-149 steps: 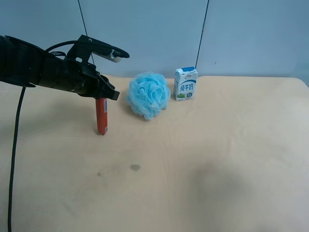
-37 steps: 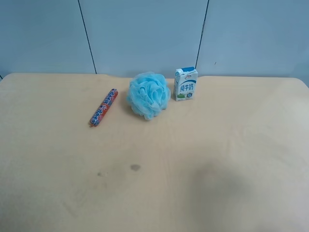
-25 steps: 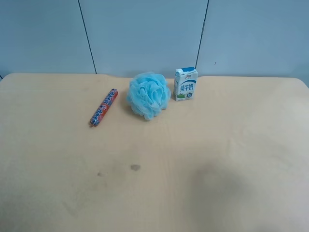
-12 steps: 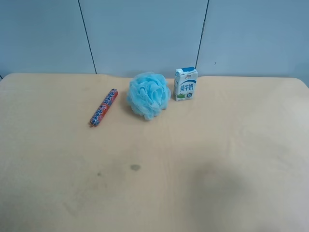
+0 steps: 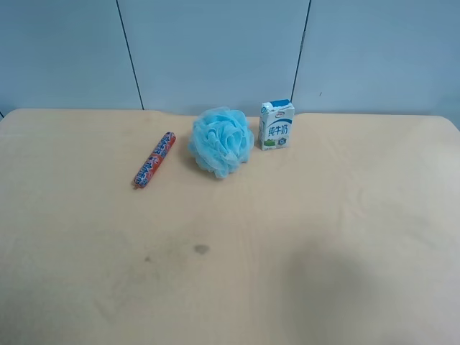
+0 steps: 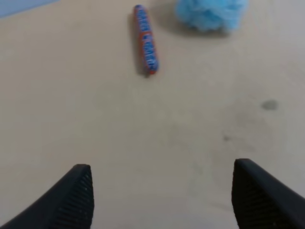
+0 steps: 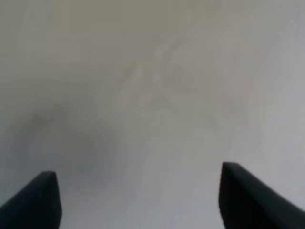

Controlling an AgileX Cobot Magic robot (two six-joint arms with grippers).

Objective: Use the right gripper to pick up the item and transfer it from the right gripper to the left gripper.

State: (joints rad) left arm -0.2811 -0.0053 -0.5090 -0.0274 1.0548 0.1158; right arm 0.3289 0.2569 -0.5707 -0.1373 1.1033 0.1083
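A red and blue candy tube (image 5: 154, 159) lies flat on the tan table (image 5: 323, 237), left of a blue bath pouf (image 5: 221, 141). No arm shows in the exterior high view. In the left wrist view my left gripper (image 6: 160, 164) is open and empty, well back from the tube (image 6: 145, 39) and the pouf (image 6: 212, 13). In the right wrist view my right gripper (image 7: 137, 169) is open and empty over a blurred pale surface, with none of the objects in sight.
A small white and blue milk carton (image 5: 277, 125) stands upright right of the pouf near the table's back edge. A small dark stain (image 5: 201, 249) marks the table's middle. A grey-blue wall stands behind the table.
Six seconds ago the arm at the exterior high view's left held the tube upright on the table. Now the tube lies flat and that arm is out of view. Nothing on the table moved in the last 1.5 seconds.
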